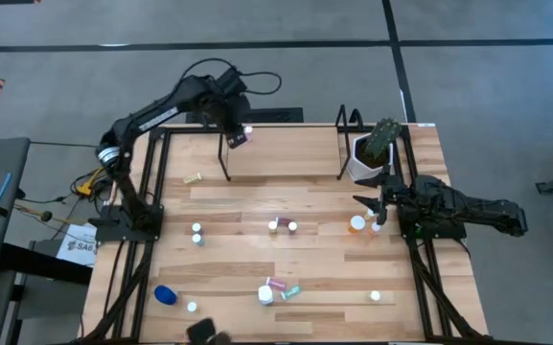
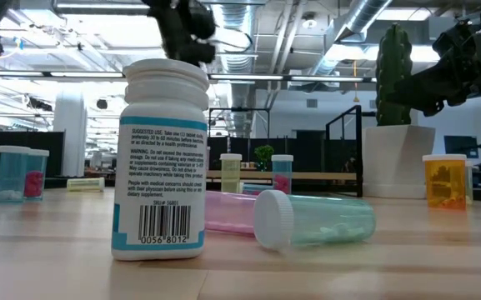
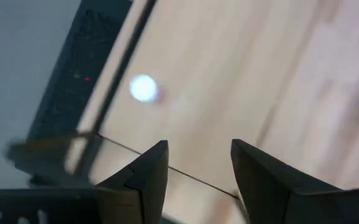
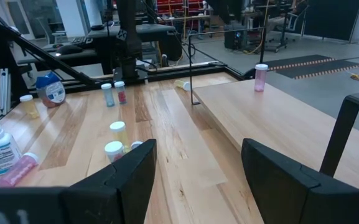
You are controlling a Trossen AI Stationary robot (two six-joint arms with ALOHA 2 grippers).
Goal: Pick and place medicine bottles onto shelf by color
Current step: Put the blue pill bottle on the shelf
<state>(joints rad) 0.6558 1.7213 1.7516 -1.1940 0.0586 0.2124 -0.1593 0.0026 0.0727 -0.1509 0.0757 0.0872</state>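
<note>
While the left pincer is held above the shelf's far left corner, fingers apart and empty, a pink bottle is seen upright on the shelf just beside it. The right pincer is poised near the orange bottle, fingers apart and empty. Other bottles are scattered on the tabletop, among them a blue one.

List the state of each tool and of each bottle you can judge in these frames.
left tool: open, empty, over the shelf
right tool: open, empty
pink bottle: upright on the shelf, capped, not gripped
white bottle: upright, capped
teal bottle: lying on its side, capped
orange bottle: upright, capped
yellow-green bottle: lying on its side
</note>
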